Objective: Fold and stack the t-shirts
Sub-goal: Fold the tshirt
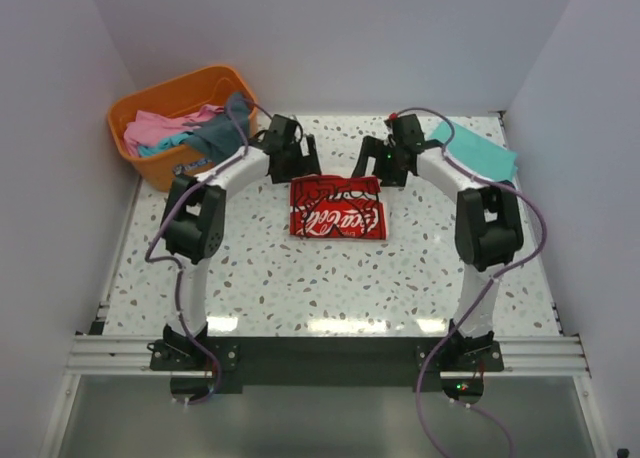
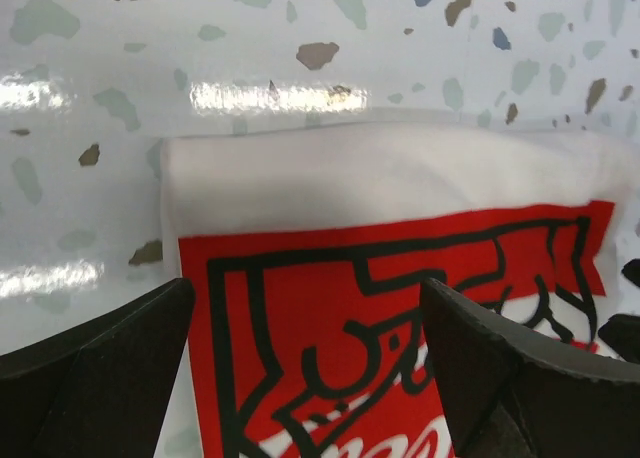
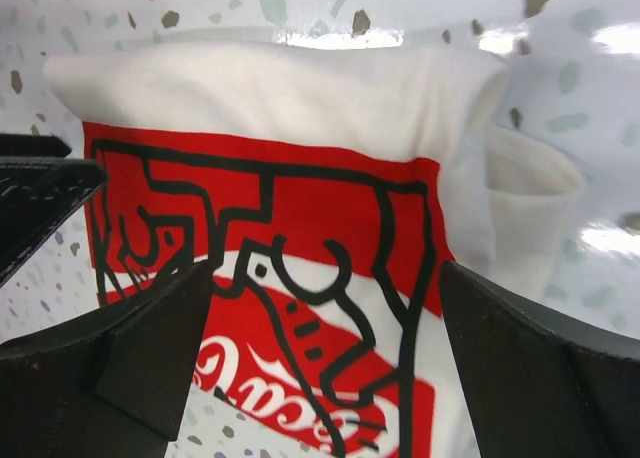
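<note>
The cream-white t-shirt with the red print (image 1: 338, 209) lies folded into a small rectangle at the table's middle, print up. It fills the left wrist view (image 2: 380, 308) and the right wrist view (image 3: 300, 228). My left gripper (image 1: 298, 168) hovers open over its far left corner, holding nothing. My right gripper (image 1: 378, 168) hovers open over its far right corner, also holding nothing. A folded teal-green t-shirt (image 1: 478, 150) lies at the far right. Pink (image 1: 160, 126) and dark grey-blue (image 1: 218, 133) t-shirts sit crumpled in the basket.
The orange plastic basket (image 1: 145, 103) stands at the far left corner. White walls close the table on three sides. The speckled tabletop (image 1: 330, 278) is bare in front of the folded shirt.
</note>
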